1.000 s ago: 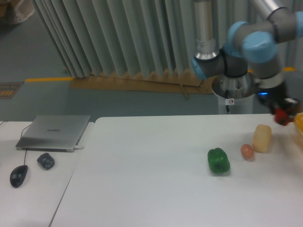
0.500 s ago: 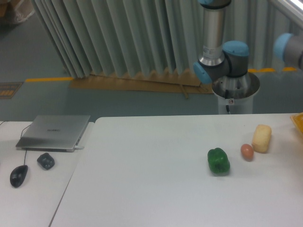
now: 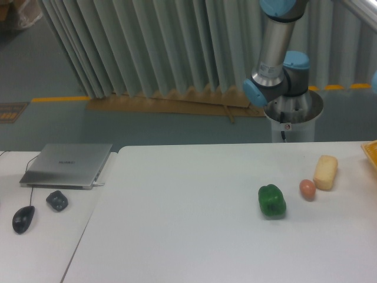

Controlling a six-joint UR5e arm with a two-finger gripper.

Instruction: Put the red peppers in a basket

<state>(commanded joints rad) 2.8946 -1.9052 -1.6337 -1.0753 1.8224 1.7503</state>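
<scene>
The red pepper was not visible anywhere in this view, so I could not tell where it was. One second before, it had shown as a red blur in my pincer at the far right edge, just beside the basket; half a second before, both pepper and pincer had already left the frame. Of the basket (image 3: pixel 371 150) only a sliver of yellow-orange rim showed at the right border, at the table's right side.

My pincer was out of the frame as well, so whether it was released or clenched could not be seen. Only part of my arm (image 3: pixel 275 50) showed at the top right, a grey tube with blue joints rising above its round base; its upper link had tilted since half a second earlier.

On the white table (image 3: pixel 188 224), a pale yellow block (image 3: pixel 326 172) stood near the basket rim. Just left of it lay a small orange-brown ball (image 3: pixel 307 188), and further left a green pepper (image 3: pixel 271 200). None of these had moved.

Far left, on a separate desk, sat a closed laptop (image 3: pixel 68 164), a dark mouse (image 3: pixel 23 219) and a small dark object (image 3: pixel 56 200).
</scene>
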